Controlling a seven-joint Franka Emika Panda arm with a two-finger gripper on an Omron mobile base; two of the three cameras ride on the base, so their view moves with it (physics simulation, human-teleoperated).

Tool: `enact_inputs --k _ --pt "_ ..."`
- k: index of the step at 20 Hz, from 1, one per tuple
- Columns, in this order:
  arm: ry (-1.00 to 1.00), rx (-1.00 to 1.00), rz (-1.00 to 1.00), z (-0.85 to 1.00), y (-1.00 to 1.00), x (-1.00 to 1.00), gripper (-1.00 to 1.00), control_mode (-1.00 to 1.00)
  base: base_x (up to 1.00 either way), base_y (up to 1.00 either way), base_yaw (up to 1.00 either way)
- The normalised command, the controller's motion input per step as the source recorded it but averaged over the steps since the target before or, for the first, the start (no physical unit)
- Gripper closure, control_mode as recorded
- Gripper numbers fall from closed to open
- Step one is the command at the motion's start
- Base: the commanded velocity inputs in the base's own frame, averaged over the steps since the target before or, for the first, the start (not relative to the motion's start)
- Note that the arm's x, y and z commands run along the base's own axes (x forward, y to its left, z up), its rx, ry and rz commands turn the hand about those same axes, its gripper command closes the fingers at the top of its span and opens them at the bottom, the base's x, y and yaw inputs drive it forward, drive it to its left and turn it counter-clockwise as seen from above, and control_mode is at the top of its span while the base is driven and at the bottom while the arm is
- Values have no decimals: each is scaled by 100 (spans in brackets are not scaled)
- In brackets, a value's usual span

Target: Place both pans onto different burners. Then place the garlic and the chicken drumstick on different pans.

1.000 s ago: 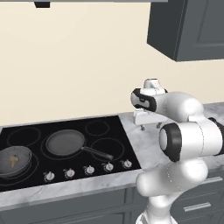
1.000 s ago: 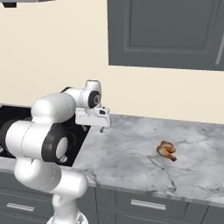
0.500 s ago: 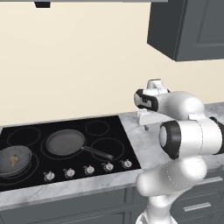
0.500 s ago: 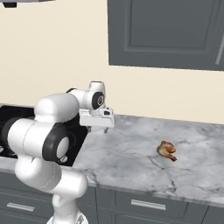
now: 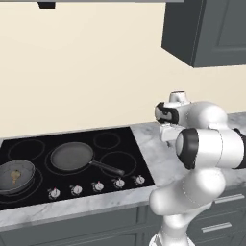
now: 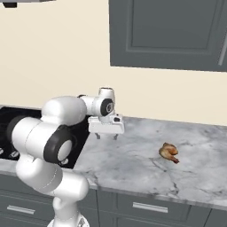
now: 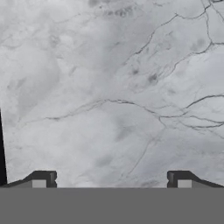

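Note:
Two pans sit on the black cooktop. The shallower pan point(image 5: 71, 156) rests on the middle burner, its handle pointing front right. The deeper pan point(image 5: 14, 176) is on the front left burner with the pale garlic point(image 5: 16, 176) inside it. Another burner point(image 5: 116, 161) lies bare at the front right. The orange-brown chicken drumstick point(image 6: 169, 151) lies on the marble counter point(image 6: 133, 164). My gripper point(image 6: 106, 135) hangs open and empty above the counter, just right of the cooktop and well left of the drumstick. In the hand view the gripper point(image 7: 112, 179) faces bare marble, fingertips point(image 7: 43, 177) wide apart.
A row of silver knobs point(image 5: 97, 186) lines the cooktop's front. Dark upper cabinets point(image 6: 168, 33) hang above the counter, well over the gripper. The cooktop's dark edge point(image 7: 1, 148) shows at the left of the hand view. Drawers sit below the counter's front edge.
The gripper has moved right, off the cooktop's edge and out over the marble counter, nearer the drumstick. It has stayed open. The pans, garlic and drumstick have not moved.

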Motion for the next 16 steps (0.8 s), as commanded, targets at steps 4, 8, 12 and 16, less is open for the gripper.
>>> enact_inputs --k 4,8,12,16 --pt "0 0 4 -27 -32 -2 -100 -100 0 0 0" --pt "0 0 4 -21 -32 0 -100 -100 0 0 0" --pt "0 0 3 -10 -31 0 -100 -100 0 0 0" --pt "0 0 1 0 -32 0 -100 -100 0 0 0"
